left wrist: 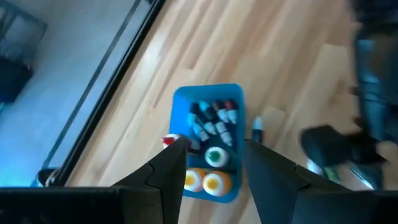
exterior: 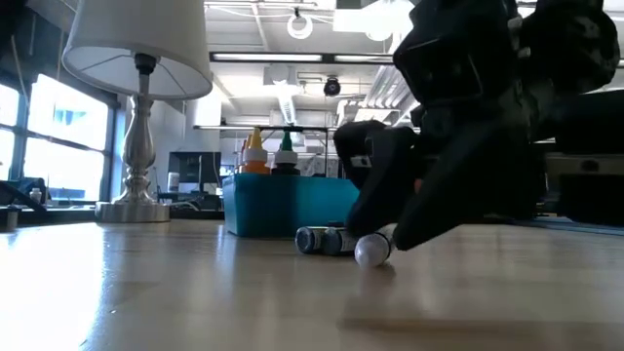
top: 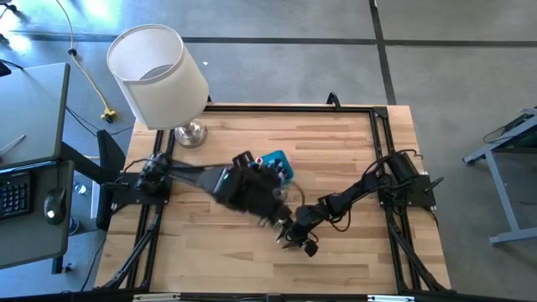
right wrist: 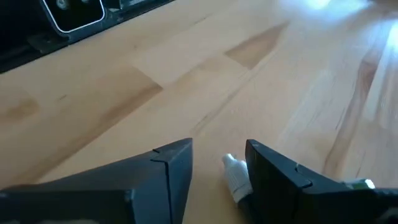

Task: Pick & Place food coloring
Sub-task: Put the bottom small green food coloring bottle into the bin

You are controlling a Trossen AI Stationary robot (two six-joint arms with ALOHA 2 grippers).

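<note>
Table point(top: 352, 151): a lamp point(top: 159, 75) is placed at the far left corner. A bin point(top: 277, 162) is set near the middle; food coloring bottles point(left wrist: 214, 121) are stood inside it. One bottle point(left wrist: 257, 129) is laid on the table just beside the bin. Nearer the front edge, another bottle point(right wrist: 235, 175) is laid between the fingers of the right gripper point(right wrist: 219, 168). The left gripper point(left wrist: 214, 163) is held above the bin.

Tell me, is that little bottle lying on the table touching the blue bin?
Apart. The left wrist view shows bare wood between the lying bottle and the blue bin.
</note>
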